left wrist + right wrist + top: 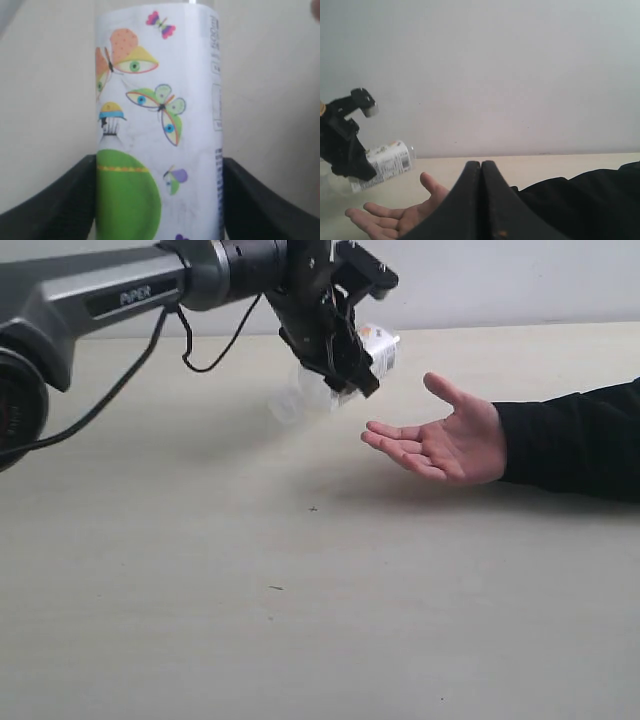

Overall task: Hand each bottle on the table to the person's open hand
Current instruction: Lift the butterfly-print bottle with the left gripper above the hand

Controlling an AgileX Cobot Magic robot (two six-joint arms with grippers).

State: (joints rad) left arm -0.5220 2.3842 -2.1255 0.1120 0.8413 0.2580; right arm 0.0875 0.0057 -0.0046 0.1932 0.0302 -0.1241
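The left gripper [345, 365] clamps 1 clear, white-labelled bottle [380, 348] in the air above the pale counter [300, 620], with the bottle tilted nearly sideways. Near it on the right, not touching, the person's open hand [445, 440] is palm up with fingers spread, on an arm in a black sleeve [570, 440].

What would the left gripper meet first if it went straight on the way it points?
The left gripper, shut on the butterfly-label bottle, points down toward the open hand. It would probably meet the table just short of that hand, or possibly the hand itself. Depth is unclear.
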